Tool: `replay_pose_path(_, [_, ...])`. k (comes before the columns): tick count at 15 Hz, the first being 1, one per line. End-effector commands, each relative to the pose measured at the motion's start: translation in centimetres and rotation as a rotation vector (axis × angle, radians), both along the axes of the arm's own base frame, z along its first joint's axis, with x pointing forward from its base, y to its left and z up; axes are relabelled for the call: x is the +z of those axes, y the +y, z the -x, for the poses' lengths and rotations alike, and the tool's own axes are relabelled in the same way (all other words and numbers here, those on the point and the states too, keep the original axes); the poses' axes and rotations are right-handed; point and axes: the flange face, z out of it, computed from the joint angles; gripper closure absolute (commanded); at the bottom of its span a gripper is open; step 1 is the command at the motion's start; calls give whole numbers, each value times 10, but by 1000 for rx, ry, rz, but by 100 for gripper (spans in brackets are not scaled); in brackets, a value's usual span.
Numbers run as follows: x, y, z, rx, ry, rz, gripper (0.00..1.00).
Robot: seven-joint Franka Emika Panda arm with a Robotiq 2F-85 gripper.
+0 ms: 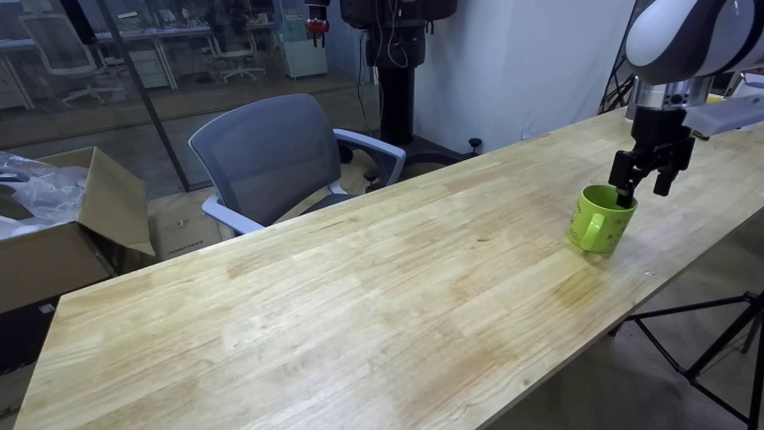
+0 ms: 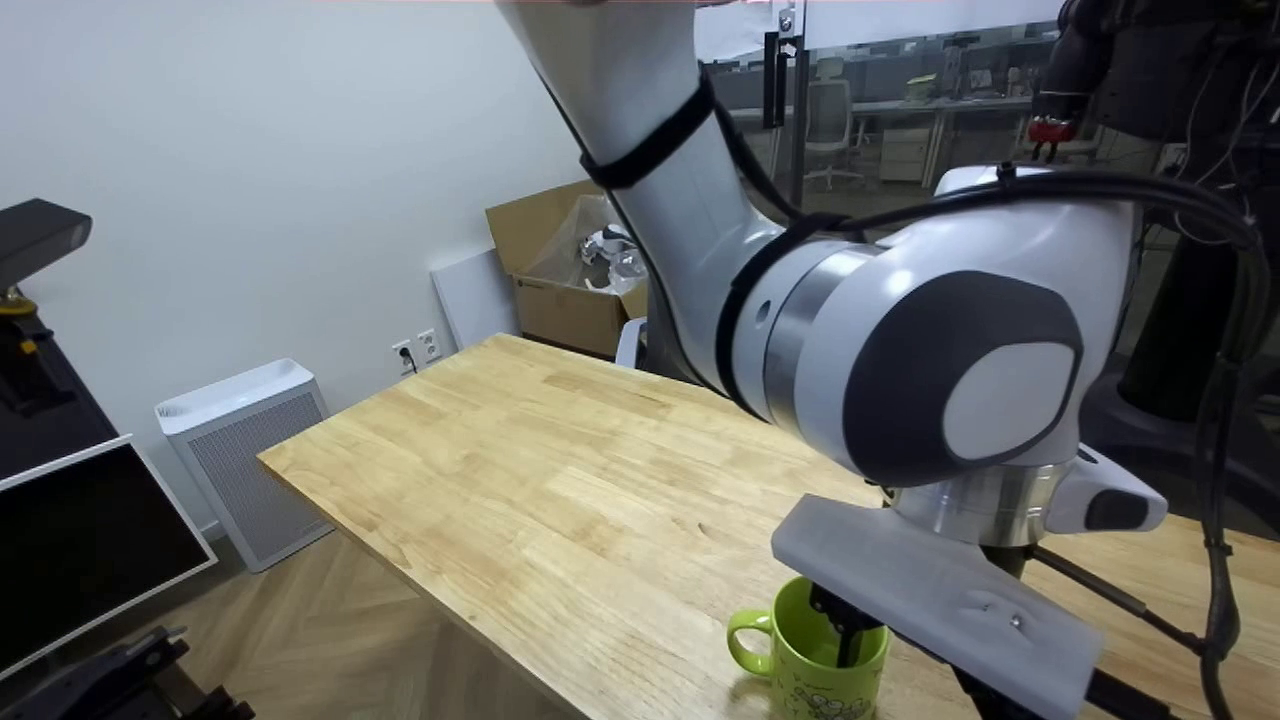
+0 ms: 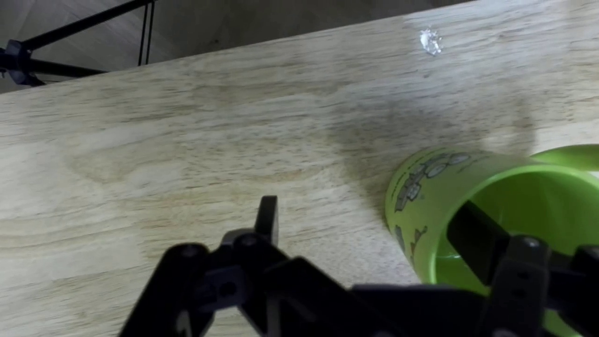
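Green mug [image 1: 604, 221] stands around one finger [image 3: 475, 241] of the wide-spread pincer [image 1: 644, 192], nothing gripped.

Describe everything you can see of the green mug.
The green mug looks glossy, perhaps ceramic, with one loop handle and grey cartoon print outside. It stands upright on the wooden table, near a long edge. One of the fingers is inside it, the other clear outside; whether the inner one touches is unclear.

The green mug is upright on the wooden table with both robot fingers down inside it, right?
Not quite: only one of the fingers is down inside the green mug; the wrist view shows the other outside it. The mug is upright on the wooden table.
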Motion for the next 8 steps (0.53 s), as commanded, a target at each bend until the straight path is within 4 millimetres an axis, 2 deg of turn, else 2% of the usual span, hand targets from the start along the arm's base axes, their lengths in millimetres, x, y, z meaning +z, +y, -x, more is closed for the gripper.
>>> replay_pose_path(1, [-4, -4, -5, -17, 1, 23, 37])
replay_pose_path(8, [-16, -6, 2, -14, 26, 26, 86])
